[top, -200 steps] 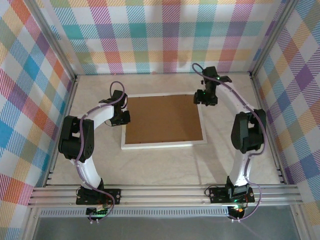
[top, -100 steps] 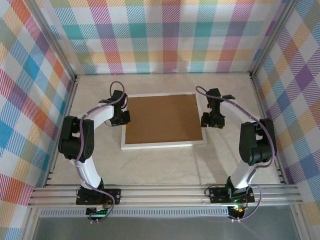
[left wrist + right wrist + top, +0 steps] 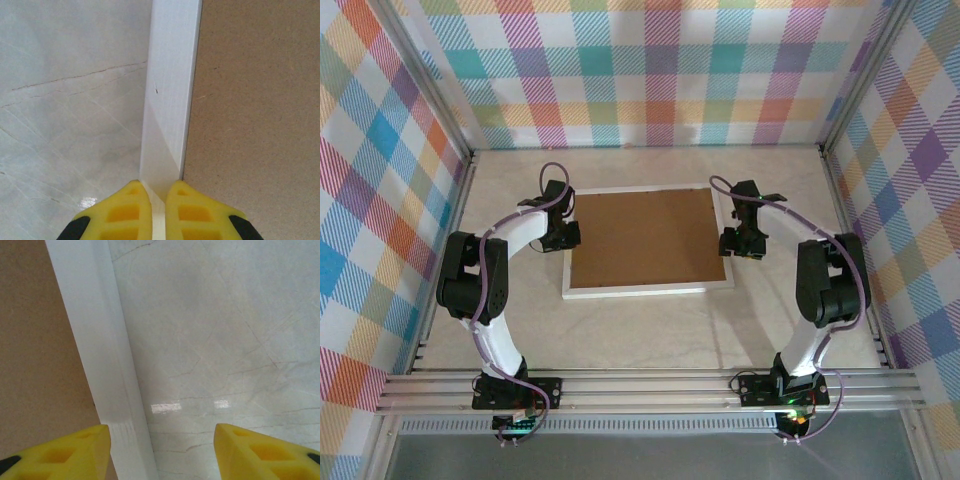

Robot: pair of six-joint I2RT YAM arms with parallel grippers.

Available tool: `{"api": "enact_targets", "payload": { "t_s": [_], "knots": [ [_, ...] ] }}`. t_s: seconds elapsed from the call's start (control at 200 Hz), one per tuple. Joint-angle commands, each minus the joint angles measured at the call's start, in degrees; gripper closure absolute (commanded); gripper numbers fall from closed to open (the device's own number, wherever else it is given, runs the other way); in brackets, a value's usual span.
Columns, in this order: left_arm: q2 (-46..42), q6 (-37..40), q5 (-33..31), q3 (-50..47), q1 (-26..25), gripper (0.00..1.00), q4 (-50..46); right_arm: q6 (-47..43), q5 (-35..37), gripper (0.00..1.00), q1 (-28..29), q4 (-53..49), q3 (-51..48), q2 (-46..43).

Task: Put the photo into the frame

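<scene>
Frame point(image 3: 645, 291) lies flat at mid-table, back side up, long sides running left to right. A brown backing board point(image 3: 645, 236) fills its opening, and the white border shows all round it. What lies under the board we cannot tell.

Left arm point(image 3: 480, 285): it rises from its base at the near edge, bows outward to the left with the elbow bent hard, and the forearm curves in toward the frame's left side. The wrist points down. Left gripper point(image 3: 566, 236) sits at the left border, about halfway along it. In the left wrist view we see its 2 yellow fingers point(image 3: 130, 210) pressed almost together, with only a sliver between them. The tips are over the white border, with table point(image 3: 70, 100) on one side and board on the other. We note this gripper as nearly shut, most likely on the border between the fingers.

Right arm point(image 3: 825, 290): a mirror of the left, bowed outward to the right, elbow high, forearm reaching in to the frame's right side. A purple cable point(image 3: 790, 205) loops over the wrist. Right gripper point(image 3: 735, 245) hangs at the right border, also about halfway along. In the right wrist view its 2 fingers point(image 3: 65, 450) stand well apart. One is over the board's edge and the other over bare table, and the border runs between them, close beside the board-side finger. We note this gripper as released, holding nothing.
</scene>
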Motion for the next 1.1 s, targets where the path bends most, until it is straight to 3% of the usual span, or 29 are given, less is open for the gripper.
{"api": "enact_targets", "payload": {
  "t_s": [0.0,0.475,0.82,1.095],
  "knots": [
    [-0.91,-1.25,1.67,0.86,-0.56,1.0,-0.99,1.09,-1.37,0.43,-0.36,0.75,-0.32,1.57],
    [-0.73,-1.4,1.85,0.77,-0.56,1.0,-0.62,2.85,-4.26,0.43,0.58,0.34,-2.94,0.85],
    [-1.24,-2.14,3.84,-0.41,-1.53,1.0,1.49,8.16,-5.88,0.46,8.08,2.81,-2.49,7.48],
    [-1.69,-3.14,4.66,-1.35,-1.71,1.0,2.45,10.27,-10.06,0.46,10.14,5.12,-1.73,9.05]
  ]
}}
